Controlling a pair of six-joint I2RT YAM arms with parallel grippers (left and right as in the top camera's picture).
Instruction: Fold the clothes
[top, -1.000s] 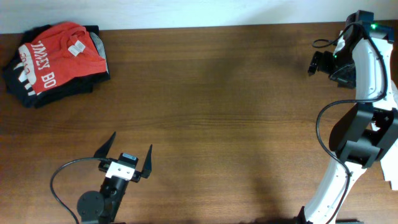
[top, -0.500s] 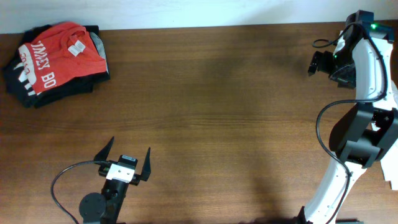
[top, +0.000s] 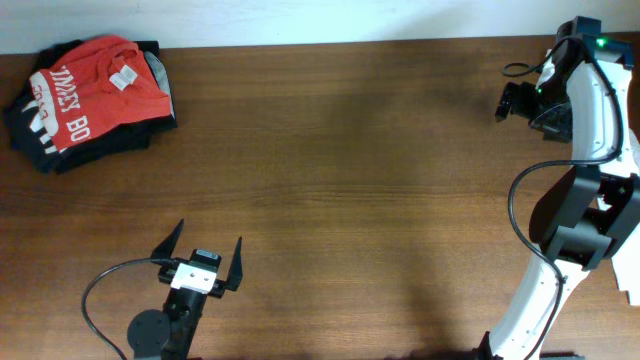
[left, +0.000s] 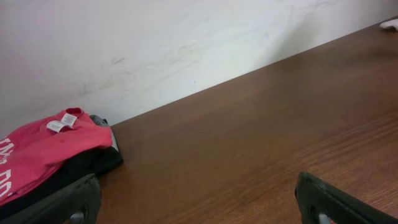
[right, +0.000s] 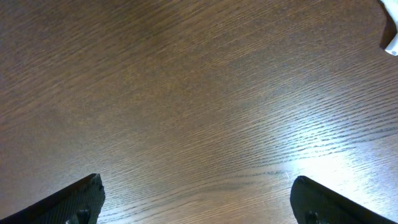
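A folded red-orange T-shirt (top: 85, 85) with white lettering lies on top of a folded black garment (top: 110, 140) at the table's far left corner. Both show in the left wrist view, the shirt (left: 37, 149) over the black one (left: 87, 165). No plain white garment can be made out. My left gripper (top: 205, 252) is open and empty near the front edge, well apart from the pile, its fingers spread over bare wood (left: 199, 202). My right gripper (top: 503, 103) is at the far right, open and empty above bare wood (right: 199, 199).
The brown wooden table (top: 340, 180) ends at a white wall (left: 186, 43) at the back. A small white thing (right: 390, 37) shows at the right wrist view's top right edge. The right arm's white body (top: 590, 200) stands along the right side.
My left gripper has drawn back a little toward the front edge, still open. The right arm and the pile have not moved.
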